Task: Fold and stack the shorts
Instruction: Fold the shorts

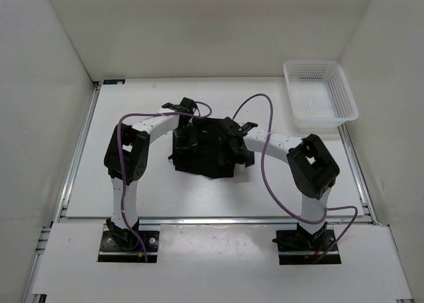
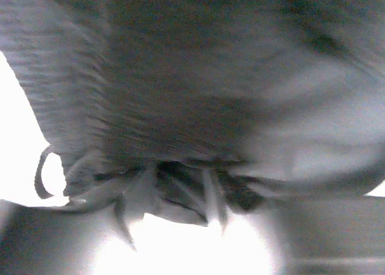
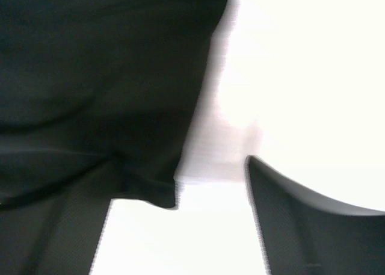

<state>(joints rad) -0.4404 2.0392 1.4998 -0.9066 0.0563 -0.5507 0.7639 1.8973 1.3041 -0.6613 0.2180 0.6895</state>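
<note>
Two grippers meet at the shorts [image 1: 207,158], a dark bunched heap at the middle of the table [image 1: 132,197]. The right gripper [image 1: 233,148] has its jaws apart at the cloth's edge; the left gripper [image 1: 187,142] is buried in blurred fabric, grip impossible to tell. Risk: a lopsided pull would drag the heap and spoil the fold.

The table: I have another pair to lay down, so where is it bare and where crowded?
Bare on the table: the left strip between the rail and the left arm; the near strip between the shorts and the front edge; the far strip left of the basket. Crowded: the middle, where both arms meet on the shorts.
</note>
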